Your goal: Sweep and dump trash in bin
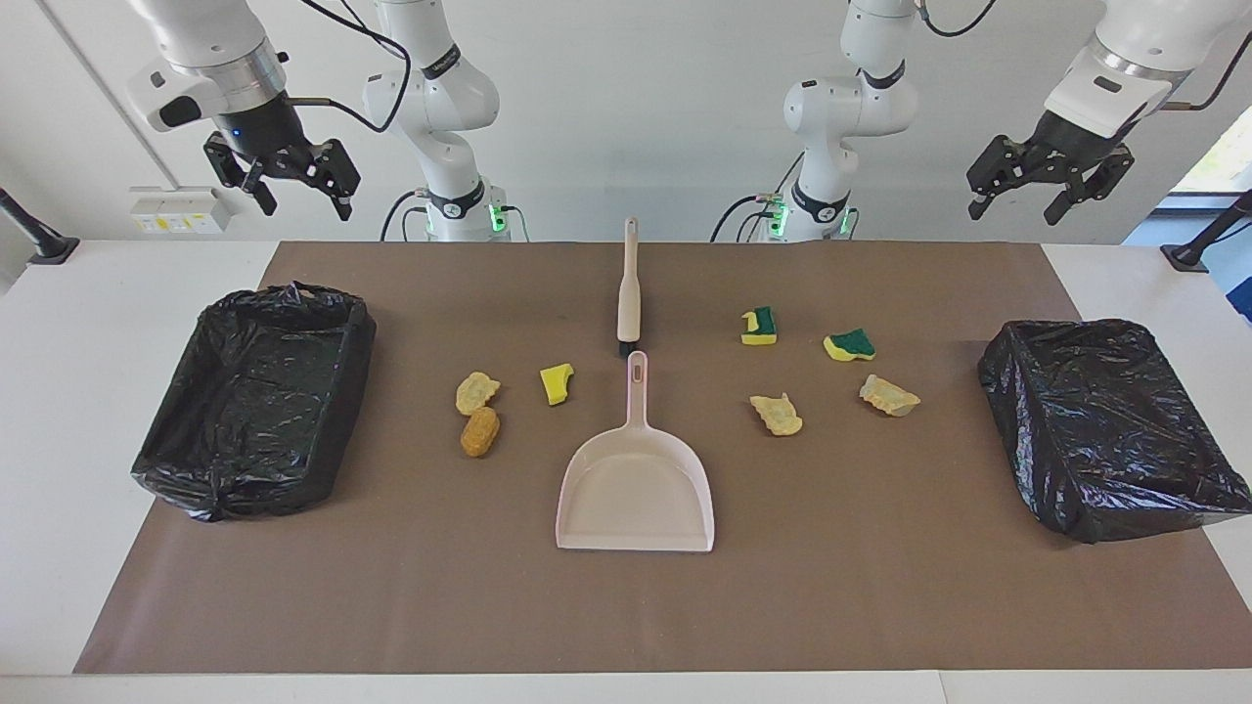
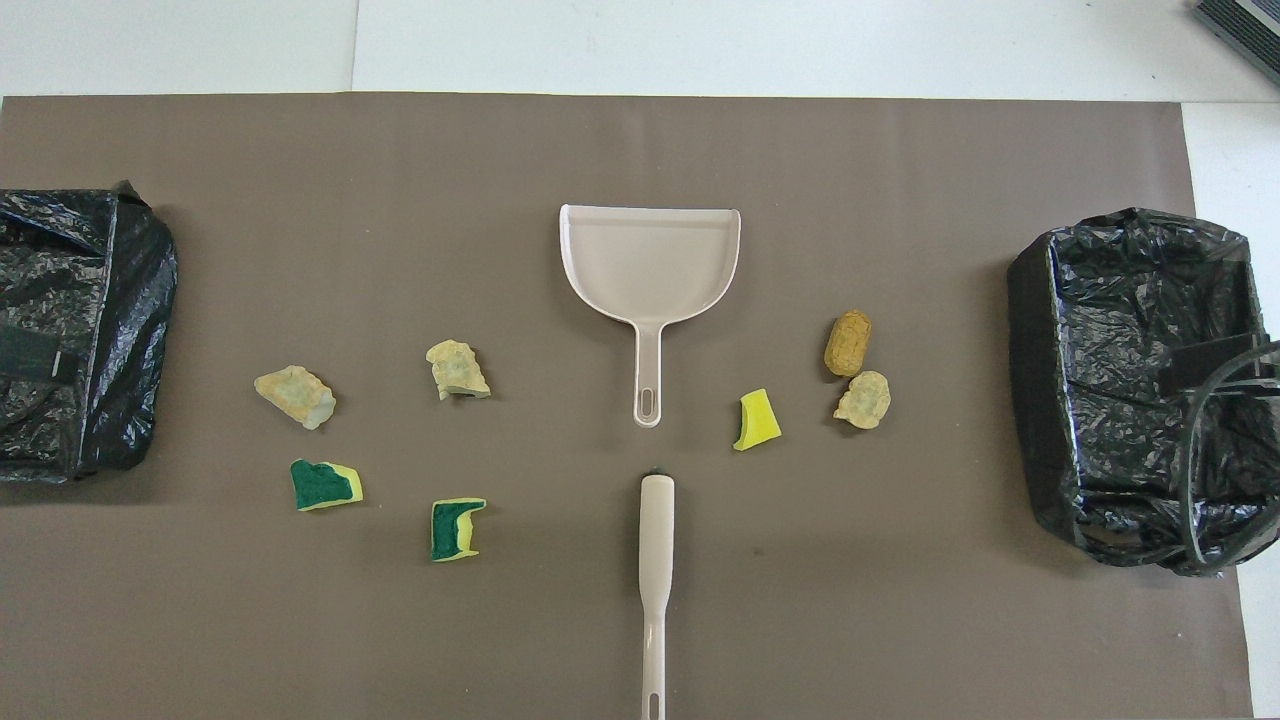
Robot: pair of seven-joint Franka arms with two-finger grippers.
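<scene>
Both arms wait raised: left gripper [image 1: 1049,198] and right gripper [image 1: 293,186], fingers apart, empty. Seven trash scraps [image 1: 478,431] lie scattered either side of the dustpan [image 1: 636,489] and brush [image 1: 627,293]. Hasty sweeping could push scraps past the pan, missing a bin [image 1: 254,401].

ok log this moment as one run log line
stage: not started | left gripper: open, raised, waiting | right gripper: open, raised, waiting | trash: seven scraps on mat | dustpan: empty | brush: untouched
</scene>
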